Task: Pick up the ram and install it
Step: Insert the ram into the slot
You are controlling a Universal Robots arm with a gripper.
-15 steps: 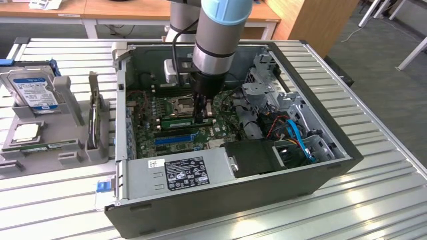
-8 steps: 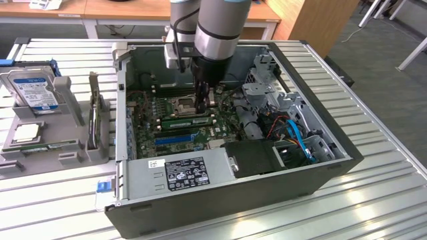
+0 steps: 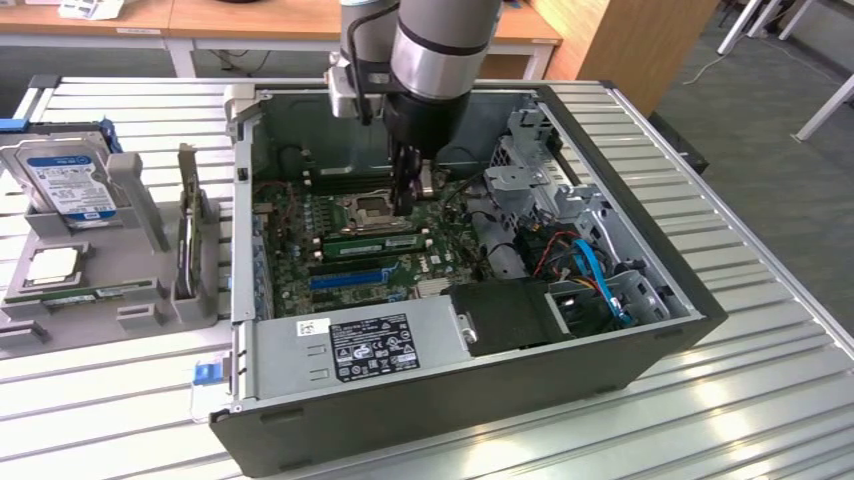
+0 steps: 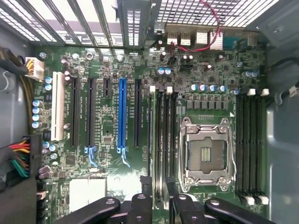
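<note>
**Hand parted over the slots, ram standing in the outermost one**

The open computer case [image 3: 534,390] sits on the slatted surface [image 3: 747,420], with the motherboard [image 4: 117,184] facing up. The hand [image 3: 408,190] hangs inside it by the CPU socket [image 4: 204,154]. Its fingers [image 4: 140,205] are apart and grip nothing, and black slots show between them. The ram [image 3: 378,242] stands edge-up in the slot farthest from the socket. A second green stick [image 3: 80,296] lies in the grey tray [image 3: 140,318] outside the case. Seating the ram well, I judge, takes a straight, even push along its top edge. Whether the white clips [image 4: 152,88] have latched I cannot tell.
</note>
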